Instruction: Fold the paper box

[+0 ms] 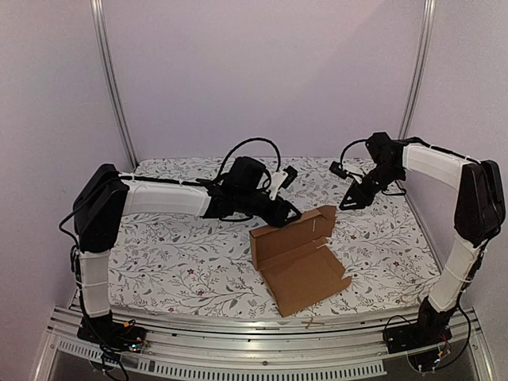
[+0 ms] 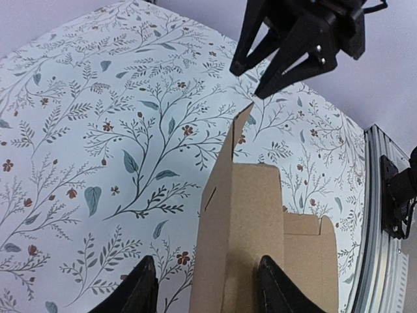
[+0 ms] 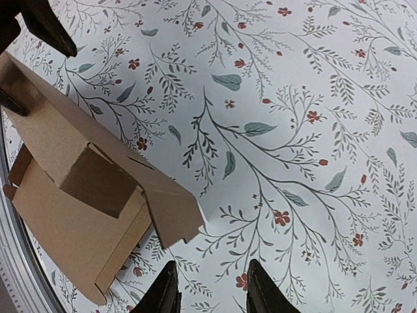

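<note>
The left hand (image 2: 208, 292) enters at 6 o'clock, and only its two dark fingers (image 2: 140, 290) show. They stand apart, straddling the near end of the paper box (image 2: 241, 222). The 7 o'clock finger is clear of the cardboard, with patterned cloth visible between them. The 5 o'clock finger overlaps the box's face, and contact cannot be judged. One brown panel stands upright, narrowing to a point toward 12 o'clock. A lower stepped panel lies at 4 o'clock. The right hand (image 2: 251, 79) hangs at 1 o'clock, its tips parted just above that point, not touching it. The desk (image 2: 98, 130) wears a floral cloth. A metal rail (image 2: 373, 215) and a black fitting (image 2: 399, 199) sit at 3 o'clock.
</note>
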### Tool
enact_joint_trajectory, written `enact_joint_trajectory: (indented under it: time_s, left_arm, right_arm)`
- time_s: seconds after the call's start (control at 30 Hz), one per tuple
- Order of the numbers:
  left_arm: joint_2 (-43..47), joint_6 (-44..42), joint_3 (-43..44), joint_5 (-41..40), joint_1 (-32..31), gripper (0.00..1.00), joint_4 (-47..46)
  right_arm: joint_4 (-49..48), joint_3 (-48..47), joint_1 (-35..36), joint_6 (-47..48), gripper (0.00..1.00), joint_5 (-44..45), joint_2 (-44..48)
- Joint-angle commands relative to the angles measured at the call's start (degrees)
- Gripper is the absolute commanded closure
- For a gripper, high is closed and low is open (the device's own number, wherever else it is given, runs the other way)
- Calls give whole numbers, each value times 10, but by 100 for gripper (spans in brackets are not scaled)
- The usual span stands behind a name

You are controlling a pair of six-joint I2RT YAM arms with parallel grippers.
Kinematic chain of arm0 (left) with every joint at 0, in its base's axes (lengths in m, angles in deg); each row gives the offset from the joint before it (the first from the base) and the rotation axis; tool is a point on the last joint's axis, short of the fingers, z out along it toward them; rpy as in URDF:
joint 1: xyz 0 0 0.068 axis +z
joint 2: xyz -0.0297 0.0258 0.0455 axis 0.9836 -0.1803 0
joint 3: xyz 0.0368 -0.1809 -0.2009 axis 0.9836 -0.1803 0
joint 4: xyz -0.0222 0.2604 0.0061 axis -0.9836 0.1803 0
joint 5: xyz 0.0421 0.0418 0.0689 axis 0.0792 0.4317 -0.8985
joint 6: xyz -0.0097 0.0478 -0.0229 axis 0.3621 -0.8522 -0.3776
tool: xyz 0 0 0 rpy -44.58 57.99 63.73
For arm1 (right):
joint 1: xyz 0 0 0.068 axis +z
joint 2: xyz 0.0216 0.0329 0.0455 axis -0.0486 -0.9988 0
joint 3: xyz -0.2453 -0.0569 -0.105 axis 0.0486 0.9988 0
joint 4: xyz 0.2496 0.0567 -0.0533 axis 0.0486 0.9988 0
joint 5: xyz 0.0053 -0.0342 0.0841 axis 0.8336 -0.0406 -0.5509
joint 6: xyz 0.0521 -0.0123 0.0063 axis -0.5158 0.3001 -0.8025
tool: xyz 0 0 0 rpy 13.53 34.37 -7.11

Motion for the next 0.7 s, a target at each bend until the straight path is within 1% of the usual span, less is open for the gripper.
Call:
enact_joint_trajectory:
  time_s: [0.0, 0.07, 0.2, 0.3, 0.53, 0.67]
  left_arm:
    - [-2, -6, -8, 34, 3, 48, 34]
    - [-6, -8, -3, 35, 3, 49, 41]
    - [-6, -10, -1, 34, 3, 49, 47]
    - [-5, -14, -2, 25, 3, 49, 52]
    - [-4, -7, -14, 16, 3, 49, 40]
    - [-3, -1, -23, 14, 3, 49, 32]
  right_arm:
    - [51, -40, -29, 83, 65, -29, -10]
    - [42, -47, -29, 93, 65, -25, -27]
    - [6, -65, -28, 60, 66, -11, -80]
    - [-4, -54, -17, 69, 66, -5, -97]
    - [-29, 23, 25, 102, 67, 7, -61]
    - [-29, 44, 35, 112, 66, -15, -36]
